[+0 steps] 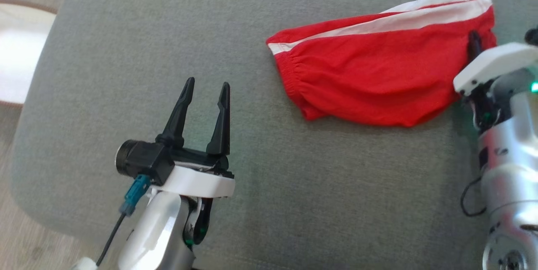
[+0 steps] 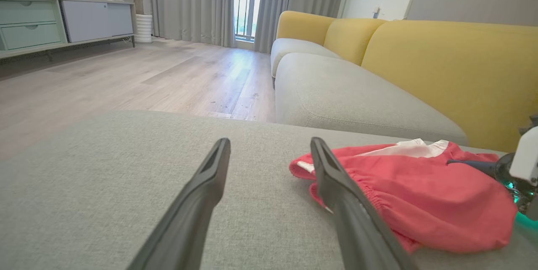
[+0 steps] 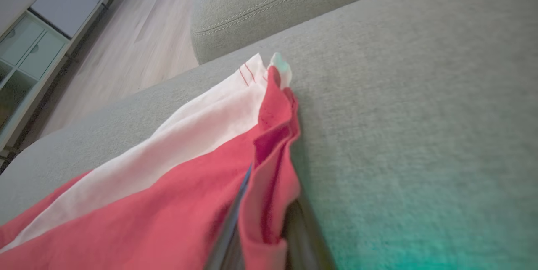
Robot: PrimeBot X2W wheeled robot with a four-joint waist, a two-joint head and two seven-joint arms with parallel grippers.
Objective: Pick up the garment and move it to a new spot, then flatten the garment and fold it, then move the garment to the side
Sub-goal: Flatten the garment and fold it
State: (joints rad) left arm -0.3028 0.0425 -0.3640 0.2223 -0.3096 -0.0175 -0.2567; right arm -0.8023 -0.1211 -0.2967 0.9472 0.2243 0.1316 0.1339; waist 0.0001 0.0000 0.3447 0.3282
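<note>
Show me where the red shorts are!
In the head view the red shorts lie on the grey cushion, upper right, with the right hand pinching their right edge.

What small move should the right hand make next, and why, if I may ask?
Probably raise the right hand slightly: it is shut on the edge of the red shorts, which lie on the grey cushion; the left hand is open, apart.

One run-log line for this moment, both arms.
phase: grasp | right gripper: shut on red shorts, right end | left gripper: open, over grey cushion, apart from shorts
</note>
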